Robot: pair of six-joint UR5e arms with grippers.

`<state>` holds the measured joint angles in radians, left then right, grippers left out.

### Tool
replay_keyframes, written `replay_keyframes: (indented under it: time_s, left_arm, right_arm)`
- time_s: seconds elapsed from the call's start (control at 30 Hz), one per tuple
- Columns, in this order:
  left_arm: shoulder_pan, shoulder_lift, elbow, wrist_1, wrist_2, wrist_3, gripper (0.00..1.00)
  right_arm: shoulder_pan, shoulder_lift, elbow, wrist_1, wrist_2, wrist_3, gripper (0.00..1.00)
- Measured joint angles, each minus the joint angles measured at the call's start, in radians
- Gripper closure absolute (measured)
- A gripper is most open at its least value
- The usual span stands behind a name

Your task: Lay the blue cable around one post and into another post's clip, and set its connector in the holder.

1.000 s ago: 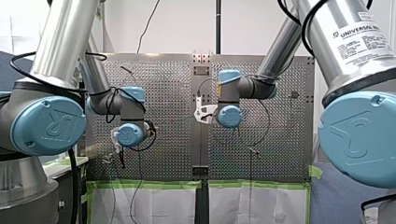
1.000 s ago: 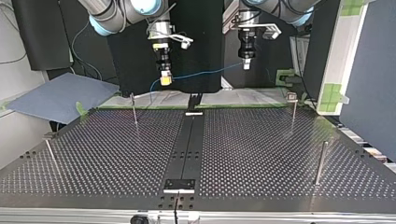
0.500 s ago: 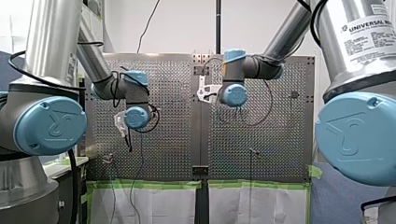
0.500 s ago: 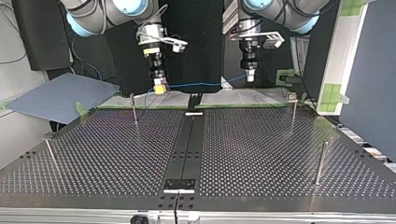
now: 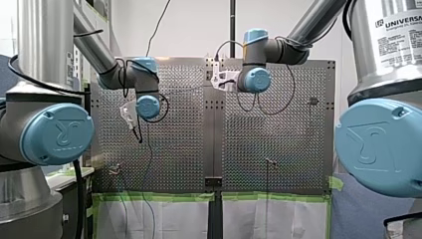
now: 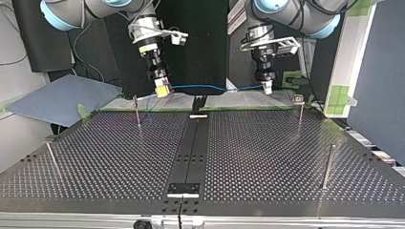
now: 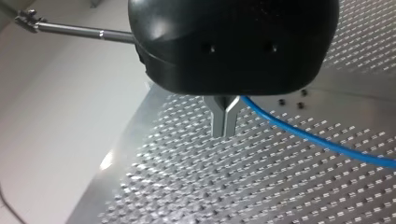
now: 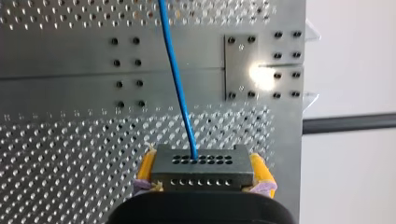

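Top view: cable (image 6: 210,87) taut, long axis crosswise above far end of centre strip (image 6: 193,143); right gripper (image 6: 163,90) one side of strip, left gripper (image 6: 268,87) other side. Post (image 6: 137,112) beside strip stands just below right gripper (nearer arm for wrap, I judge).
Left wrist view: metal fingers (image 7: 218,121) pinched on cable.
Right wrist view: yellow pads (image 8: 258,169) clamp plug (image 8: 203,168); cable runs ahead across strip.
Front view: cable too thin to trace.

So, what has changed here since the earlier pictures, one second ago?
In the top view both grippers came lower and spread apart: my left gripper toward the view's right, my right gripper slightly toward its left. The blue cable between them, slanted before, now runs almost level. Unchanged: right holds the connector, left holds the cable; the posts and table.
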<state>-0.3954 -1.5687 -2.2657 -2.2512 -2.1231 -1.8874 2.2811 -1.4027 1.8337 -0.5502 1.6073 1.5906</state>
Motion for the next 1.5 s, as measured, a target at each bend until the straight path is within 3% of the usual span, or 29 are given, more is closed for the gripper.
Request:
replay_keyframes:
  time_s: [0.2,0.47,0.67,0.87,1.03,1.17,1.3,1.5]
  left_arm:
    - [0.020,0.053,0.039,-0.053,-0.043,0.011,1.00]
    - [0.063,0.124,0.108,-0.124,-0.092,0.016,1.00]
    - [0.112,0.174,0.158,-0.175,-0.059,-0.021,1.00]
    - [0.161,0.223,0.204,-0.224,-0.013,-0.047,1.00]
    - [0.203,0.264,0.236,-0.265,0.001,-0.046,1.00]
    - [0.244,0.301,0.256,-0.307,0.017,-0.029,1.00]
    - [0.280,0.300,0.264,-0.332,0.046,-0.034,1.00]
    - [0.336,0.282,0.269,-0.335,0.101,-0.082,1.00]
  right_arm:
    - [0.007,-0.002,-0.029,0.055,-0.051,-0.044,1.00]
    - [0.013,0.027,-0.096,0.126,-0.075,-0.083,1.00]
    - [0.016,0.040,-0.150,0.139,-0.101,-0.072,1.00]
    - [0.028,0.044,-0.188,0.144,-0.119,-0.083,1.00]
    - [0.042,0.045,-0.207,0.153,-0.131,-0.080,1.00]
    - [0.056,0.046,-0.214,0.133,-0.137,-0.069,1.00]
    - [0.069,0.048,-0.229,0.114,-0.138,-0.048,1.00]
    - [0.082,0.050,-0.267,0.116,-0.132,-0.041,1.00]
